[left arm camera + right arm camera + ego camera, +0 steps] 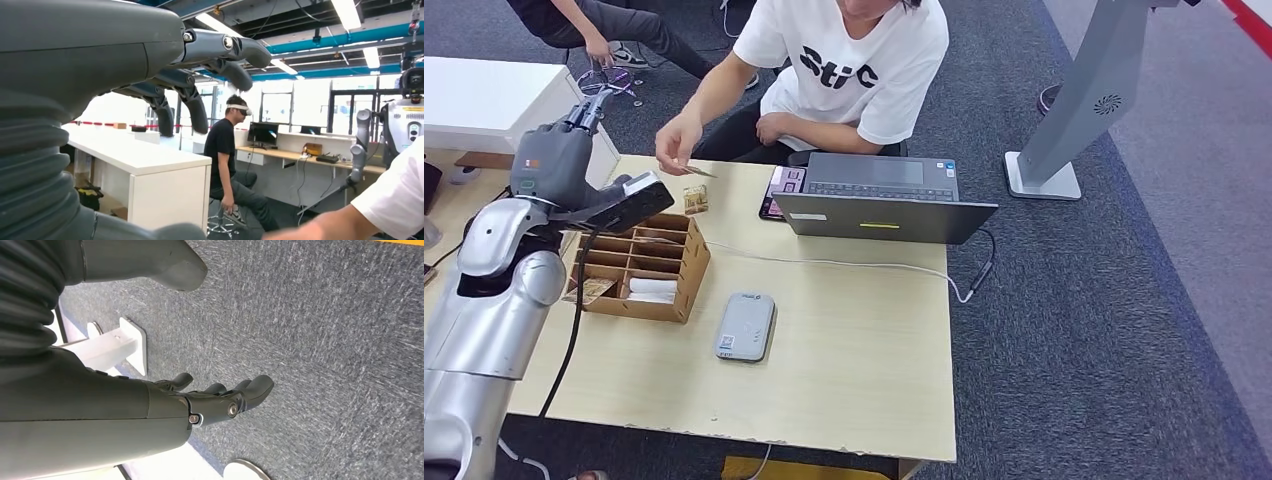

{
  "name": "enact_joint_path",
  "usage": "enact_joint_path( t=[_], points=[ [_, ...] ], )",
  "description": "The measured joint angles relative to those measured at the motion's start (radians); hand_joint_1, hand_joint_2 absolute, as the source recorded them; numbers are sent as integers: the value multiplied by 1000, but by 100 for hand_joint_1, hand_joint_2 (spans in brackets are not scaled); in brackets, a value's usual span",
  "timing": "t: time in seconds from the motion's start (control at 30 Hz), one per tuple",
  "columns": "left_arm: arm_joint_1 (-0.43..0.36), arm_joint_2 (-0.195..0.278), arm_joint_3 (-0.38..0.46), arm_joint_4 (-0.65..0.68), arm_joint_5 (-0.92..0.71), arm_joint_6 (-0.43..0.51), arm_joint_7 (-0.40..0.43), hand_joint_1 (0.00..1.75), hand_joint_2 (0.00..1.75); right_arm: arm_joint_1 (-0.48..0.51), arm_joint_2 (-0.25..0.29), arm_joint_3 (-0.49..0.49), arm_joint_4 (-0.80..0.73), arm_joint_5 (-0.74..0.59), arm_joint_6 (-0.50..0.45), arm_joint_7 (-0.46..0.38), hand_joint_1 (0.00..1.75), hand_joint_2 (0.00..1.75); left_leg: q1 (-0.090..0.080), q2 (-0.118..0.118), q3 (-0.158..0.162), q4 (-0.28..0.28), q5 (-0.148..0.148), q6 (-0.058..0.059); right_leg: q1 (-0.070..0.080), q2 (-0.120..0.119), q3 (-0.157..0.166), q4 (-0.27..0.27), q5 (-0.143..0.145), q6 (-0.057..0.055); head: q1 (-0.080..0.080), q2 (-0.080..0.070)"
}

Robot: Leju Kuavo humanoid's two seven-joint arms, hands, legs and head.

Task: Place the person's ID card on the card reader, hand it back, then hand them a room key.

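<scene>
The ID card (699,171) is pinched in the person's hand (678,141) and held out over the far left corner of the desk (864,330), just beyond the cardboard organiser box (646,265). Its long axis is seen to run roughly level, pointing away from the person's fingers towards the laptop (882,200) side. The left hand (559,160) is raised beside the box, fingers spread apart and extended upward, nothing being held in it; this is borne out in the left wrist view, where the fingers (220,47) are parted around empty air. The card lies near this hand, to its right and slightly farther from the robot, with a clear gap between them. The right hand (220,400) is hung low over grey carpet, fingers loosely curled and empty, well apart from the desk. The left hand is therefore judged the nearer for the take. The card reader (746,326) is found on the desk nearer the robot than the card, to the right of the box.
</scene>
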Motion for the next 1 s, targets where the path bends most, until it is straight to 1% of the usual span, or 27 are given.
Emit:
enact_joint_path(
  t=[0.13,0.4,0.53,0.63,0.7,0.87,1.0],
  points=[
    [2,-13,0,7,10,-2,-6,0,175,0,0,0,0,-3,0,-2,0,175,0,0,0,0,0,0,0,0,0,0,0,0,0,0],
    [23,-24,0,4,21,-5,-19,0,175,0,0,-1,0,-10,0,-2,0,175,0,0,0,0,0,0,0,0,0,0,0,0,0,0],
    [59,-22,0,-41,51,-25,-43,0,175,1,0,-4,0,-22,-2,-2,0,175,0,0,0,0,0,0,0,0,0,0,0,0,0,0],
    [124,-11,0,-115,92,-55,-63,0,175,1,0,-10,0,-38,-8,0,0,175,0,0,0,0,0,0,0,0,0,0,0,0,0,0],
    [187,3,-2,-186,142,-83,-77,0,175,2,0,-20,0,-55,-14,1,0,175,0,0,0,0,-1,0,0,0,0,0,0,0,0,0],
    [386,79,-13,-376,214,-107,-92,0,175,7,0,-50,0,-87,-20,0,0,175,0,1,0,-1,-2,0,1,2,-1,0,-2,-1,0,0],
    [511,145,-14,-488,247,-105,-103,0,175,10,0,-66,0,-96,-25,-2,0,175,0,1,0,-1,-2,0,1,1,-1,0,-3,-1,-1,0]
  ],
)
